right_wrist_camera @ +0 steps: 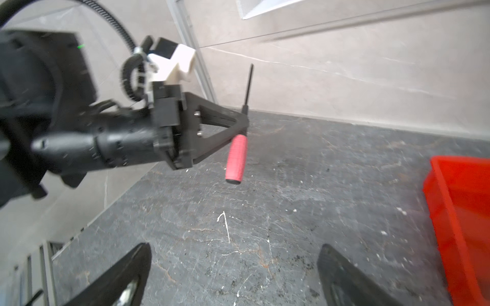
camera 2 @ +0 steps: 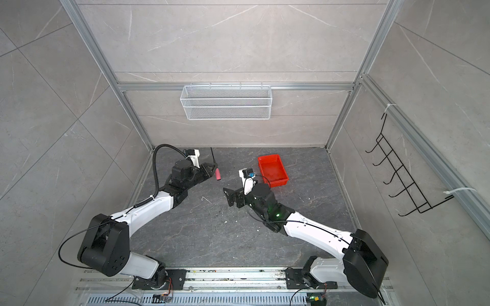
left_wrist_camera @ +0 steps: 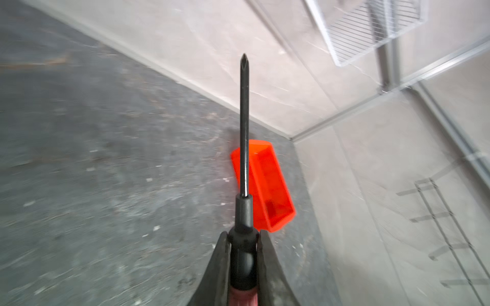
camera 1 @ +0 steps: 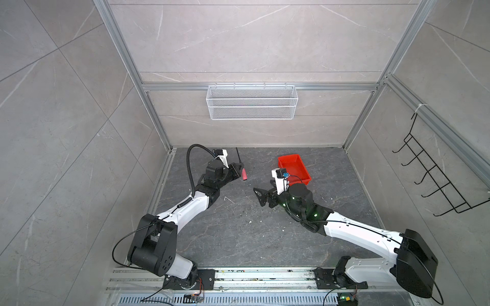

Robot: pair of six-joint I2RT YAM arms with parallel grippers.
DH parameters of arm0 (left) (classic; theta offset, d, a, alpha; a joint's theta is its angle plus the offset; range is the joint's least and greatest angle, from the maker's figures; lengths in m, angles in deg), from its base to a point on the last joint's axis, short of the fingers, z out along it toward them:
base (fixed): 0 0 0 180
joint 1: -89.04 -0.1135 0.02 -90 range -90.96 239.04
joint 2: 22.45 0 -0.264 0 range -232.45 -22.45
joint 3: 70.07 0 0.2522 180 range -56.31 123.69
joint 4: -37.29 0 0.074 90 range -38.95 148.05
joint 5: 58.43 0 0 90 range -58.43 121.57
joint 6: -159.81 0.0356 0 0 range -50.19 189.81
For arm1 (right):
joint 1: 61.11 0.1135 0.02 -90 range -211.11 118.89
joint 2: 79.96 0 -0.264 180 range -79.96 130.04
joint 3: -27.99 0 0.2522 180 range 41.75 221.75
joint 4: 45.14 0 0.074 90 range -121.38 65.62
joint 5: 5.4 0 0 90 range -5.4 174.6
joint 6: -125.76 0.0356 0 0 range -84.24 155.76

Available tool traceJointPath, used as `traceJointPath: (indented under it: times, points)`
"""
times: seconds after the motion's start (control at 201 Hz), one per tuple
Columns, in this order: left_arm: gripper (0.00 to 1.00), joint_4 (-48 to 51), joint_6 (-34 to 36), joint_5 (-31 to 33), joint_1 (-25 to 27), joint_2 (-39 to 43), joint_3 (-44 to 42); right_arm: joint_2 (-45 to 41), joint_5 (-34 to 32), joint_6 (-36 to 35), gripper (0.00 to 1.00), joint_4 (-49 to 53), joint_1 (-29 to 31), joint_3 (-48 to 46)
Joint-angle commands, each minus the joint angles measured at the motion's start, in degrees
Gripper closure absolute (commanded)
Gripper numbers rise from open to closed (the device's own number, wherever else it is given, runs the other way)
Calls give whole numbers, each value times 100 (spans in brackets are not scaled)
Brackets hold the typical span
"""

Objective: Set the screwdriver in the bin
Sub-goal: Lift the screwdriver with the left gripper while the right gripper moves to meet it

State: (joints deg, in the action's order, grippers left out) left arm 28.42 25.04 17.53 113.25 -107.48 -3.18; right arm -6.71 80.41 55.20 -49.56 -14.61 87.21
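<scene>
Well apart from bin (camera 1: 291,166) (bare inside): screwdriver (camera 1: 244,174) in clamped left tool (right_wrist_camera: 244,124); right tool (right_wrist_camera: 234,248) agape

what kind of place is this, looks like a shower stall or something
Probably a robot test cell, not a lived-in room: stone-look panels set in a bare aluminium frame, two robot arms bolted to a rail at the front, and a wire basket and hook rack hung on the frame.

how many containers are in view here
2: the red bin, right of centre on the table, and the wire basket, hung up at the back. None seems hidden.
</scene>
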Motion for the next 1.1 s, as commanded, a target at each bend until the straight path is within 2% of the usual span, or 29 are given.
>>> traceJointPath:
  times: [0.0, 0.09, 0.249, 0.408, 0.588, 0.637, 0.901, 1.011, 1.091]
  points:
    - [100, -1280, -194, -621, 156, -99, 47, -72, 495, 653, 1, 533, -209, 254]
    - [100, -1656, -366, -703, 296, -144, -14, 18, 764, 841, 1, 597, -358, 411]
    - [100, -2378, -815, -867, 490, -198, -183, 252, 1448, 1466, 1, 28, -695, 441]
    - [100, -2809, -1122, -1006, 654, -216, -276, 508, 1909, 1919, 12, -368, -900, 527]
    - [100, -2839, -1306, -1230, 782, -115, -279, 751, 2264, 2430, 25, -792, -1105, 646]
    - [100, -2828, -1306, -1241, 813, -53, -328, 798, 2323, 2500, 31, -855, -1141, 679]
    - [100, -2852, -1288, -1137, 831, 110, -409, 906, 2452, 2561, 82, -885, -1232, 771]
    - [100, -2930, -1323, -1136, 840, 51, -391, 921, 2549, 2556, 100, -923, -1230, 781]
    - [100, -2943, -1340, -1121, 840, 25, -399, 895, 2572, 2509, 100, -886, -1231, 764]
